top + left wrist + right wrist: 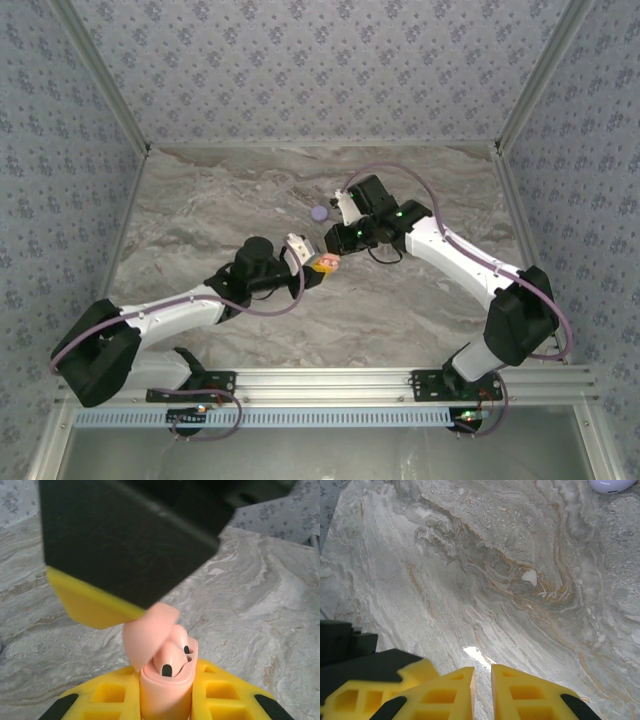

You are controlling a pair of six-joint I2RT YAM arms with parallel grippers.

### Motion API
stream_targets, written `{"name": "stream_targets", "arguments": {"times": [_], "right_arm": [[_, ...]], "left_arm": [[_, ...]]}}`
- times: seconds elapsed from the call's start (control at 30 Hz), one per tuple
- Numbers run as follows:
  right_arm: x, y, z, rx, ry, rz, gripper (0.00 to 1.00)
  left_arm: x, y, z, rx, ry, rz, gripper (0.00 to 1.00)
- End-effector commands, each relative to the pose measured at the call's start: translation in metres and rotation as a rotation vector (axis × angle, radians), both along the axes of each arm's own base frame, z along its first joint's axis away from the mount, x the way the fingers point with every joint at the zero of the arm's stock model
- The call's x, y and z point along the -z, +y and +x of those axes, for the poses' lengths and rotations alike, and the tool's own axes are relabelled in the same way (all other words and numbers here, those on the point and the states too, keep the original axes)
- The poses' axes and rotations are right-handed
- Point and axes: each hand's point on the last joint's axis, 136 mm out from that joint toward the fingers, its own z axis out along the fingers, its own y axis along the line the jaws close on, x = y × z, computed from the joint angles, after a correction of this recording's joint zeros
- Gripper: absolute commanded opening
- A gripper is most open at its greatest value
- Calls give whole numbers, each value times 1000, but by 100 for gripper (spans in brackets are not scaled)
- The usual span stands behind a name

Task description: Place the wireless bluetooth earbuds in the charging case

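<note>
"So where are the earbuds (171, 655)?"
"Tucked inside the open pink case (164, 694). The left gripper (318, 266) squeezes it tight."
"And the right gripper (482, 690)?"
"Closed up, holding nothing, just beside the case."

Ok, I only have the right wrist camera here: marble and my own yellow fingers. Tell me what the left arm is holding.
Observer: The left tool is shut on a small pale pink plastic charging case, with its hinged lid flipped open.
Operator: Check inside it.
Observer: Inside sit pale pink earbuds with black tips, down in its wells.
Operator: Now place my tool against it.
Observer: The right tool has its tip right at the case, and one black-and-yellow finger seems to touch the open lid.
</note>
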Motion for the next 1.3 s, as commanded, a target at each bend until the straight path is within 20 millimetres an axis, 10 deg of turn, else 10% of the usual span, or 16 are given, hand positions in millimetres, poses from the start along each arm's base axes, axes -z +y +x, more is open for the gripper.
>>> {"name": "stream_targets", "arguments": {"times": [0.0, 0.33, 0.53, 0.83, 1.27], "right_arm": [[-2, 7, -13, -56, 35, 1, 19], [-4, -2, -6, -16, -2, -40, 21], [-2, -46, 20, 198, -104, -201, 32], [-3, -88, 31, 373, -124, -212, 34], [9, -96, 28, 394, -96, -218, 34]], "left_arm": [[-24, -3, 19, -77, -30, -59, 15], [-23, 0, 25, -115, -10, -64, 17], [-11, 10, 44, -241, 74, -44, 22], [30, 37, 83, -492, 366, -26, 29], [85, 34, 108, -592, 703, 73, 30]]}}
